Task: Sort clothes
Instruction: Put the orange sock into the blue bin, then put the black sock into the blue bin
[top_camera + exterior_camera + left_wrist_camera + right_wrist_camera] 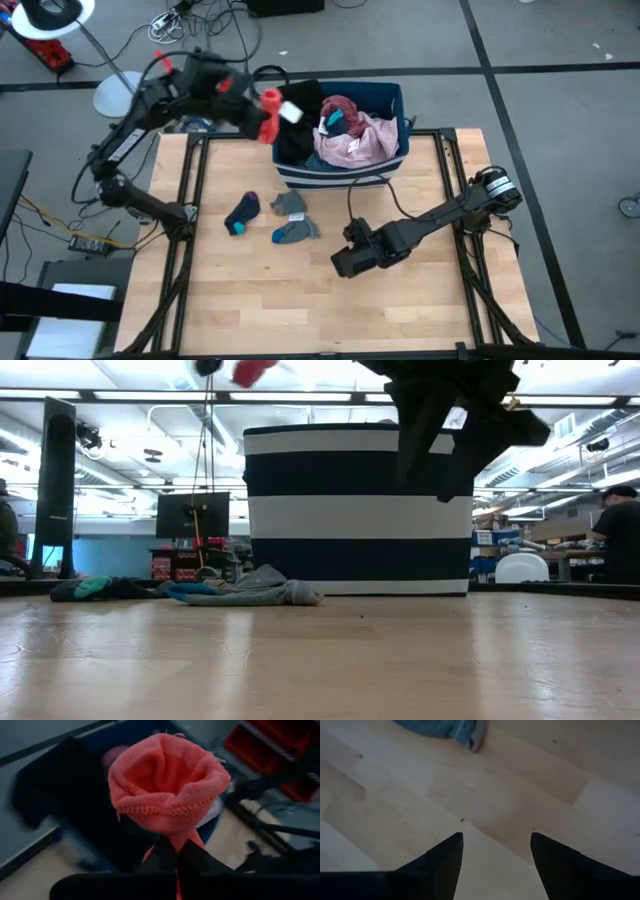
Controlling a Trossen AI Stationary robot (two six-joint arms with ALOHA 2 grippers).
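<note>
My left gripper (262,118) is shut on a small red-orange sock (270,112), high above the table's far left, beside the dark blue bin with white stripes (345,172). The bin holds pink (355,142), maroon (340,106), teal and black (298,120) clothes; the black one hangs over the bin's left wall. On the table lie a dark sock with a teal toe (241,213), a grey sock (290,204) and a blue-grey sock (296,232). My right gripper (340,265) is open and empty, low over the table's middle. My left gripper pinches the red-orange sock between its two fingers at a narrow bunched part (176,842). The sock's ribbed open cuff (167,777) spreads out beyond the fingertips. The sock is lifted clear of the table and the bin.
The bin stands at the table's far middle edge. Bare wood (300,310) shows along the near half of the table. Black frame rails run along the table's left and right sides (195,180). A person stands in the room beyond, at the right of the low view (620,540).
</note>
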